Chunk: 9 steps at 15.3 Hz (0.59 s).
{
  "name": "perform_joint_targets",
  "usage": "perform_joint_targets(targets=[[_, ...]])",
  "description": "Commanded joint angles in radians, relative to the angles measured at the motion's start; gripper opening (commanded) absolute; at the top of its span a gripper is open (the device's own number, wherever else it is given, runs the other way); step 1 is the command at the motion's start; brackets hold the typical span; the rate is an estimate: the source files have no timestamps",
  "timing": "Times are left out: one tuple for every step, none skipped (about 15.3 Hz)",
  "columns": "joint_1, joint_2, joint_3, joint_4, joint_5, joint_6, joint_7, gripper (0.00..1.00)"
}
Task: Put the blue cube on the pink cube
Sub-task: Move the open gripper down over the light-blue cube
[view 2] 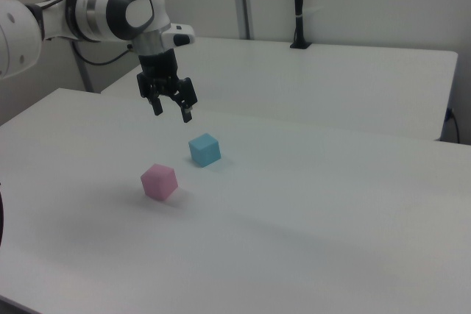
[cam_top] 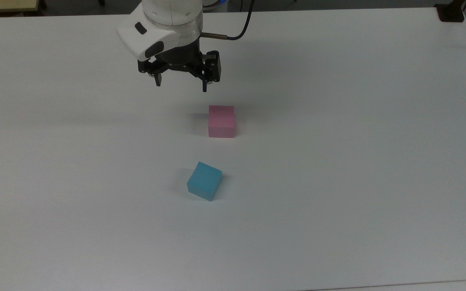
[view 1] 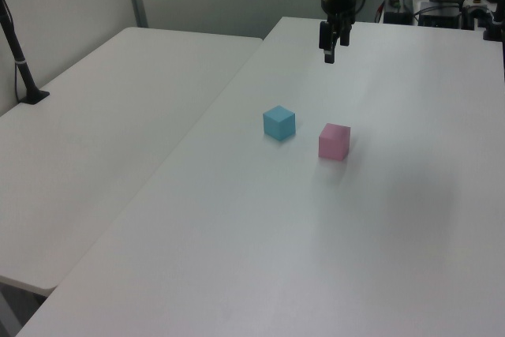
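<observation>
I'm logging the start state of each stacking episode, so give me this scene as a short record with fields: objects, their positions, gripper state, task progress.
surface: white table
blue cube: on the table, turned at an angle, nothing on it
pink cube: on the table, apart from the blue cube, small dark mark near a top edge
cube layout: in the top view, pink lies above blue; in the right view, pink is lower left of blue
gripper: open, empty, held above the table beyond the pink cube in the top view
task progress: blue cube not yet grasped or stacked
</observation>
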Motion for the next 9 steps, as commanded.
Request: perform_joint_targets(targets=[[-0.004, -0.028, -0.008, -0.029, 0.019, 0.005, -0.008, 1.0], [-0.004, -0.028, -0.009, -0.029, 0.019, 0.005, -0.008, 1.0], [-0.004, -0.028, -0.008, -0.029, 0.019, 0.005, -0.008, 1.0], [-0.004, -0.028, -0.008, -0.029, 0.019, 0.005, -0.008, 1.0], [-0.004, -0.028, -0.008, -0.029, 0.019, 0.005, -0.008, 1.0], [-0.004, -0.028, -0.008, -0.029, 0.019, 0.005, -0.008, 1.0], [-0.004, -0.026, -0.009, -0.029, 0.019, 0.007, -0.008, 1.0], [-0.004, -0.023, -0.008, -0.029, 0.017, 0.011, -0.008, 1.0], [-0.004, -0.019, -0.008, -0.028, 0.016, 0.014, -0.008, 1.0]])
